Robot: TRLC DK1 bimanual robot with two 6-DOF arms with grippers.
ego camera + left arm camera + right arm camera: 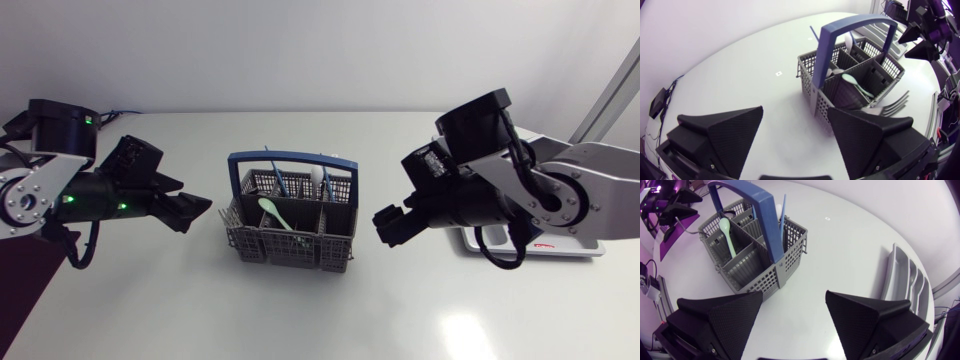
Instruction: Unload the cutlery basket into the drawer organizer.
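A grey cutlery basket (290, 235) with a blue handle (290, 160) stands mid-table. In it are a pale green spoon (272, 210), a white spoon (325, 180) and blue-handled pieces (280, 183). Fork tines (892, 104) poke out of its side. My left gripper (192, 210) hangs open just left of the basket, nothing between its fingers. My right gripper (388, 225) is open just right of it, also empty. The grey drawer organizer (907, 277) lies beyond the right gripper, largely covered by my right arm in the head view (575, 250).
Bare white table lies in front of and behind the basket. In the left wrist view the basket (855, 75) is ahead of the fingers, with my right gripper (925, 35) beyond it. In the right wrist view my left gripper (675, 205) shows past the basket (752, 250).
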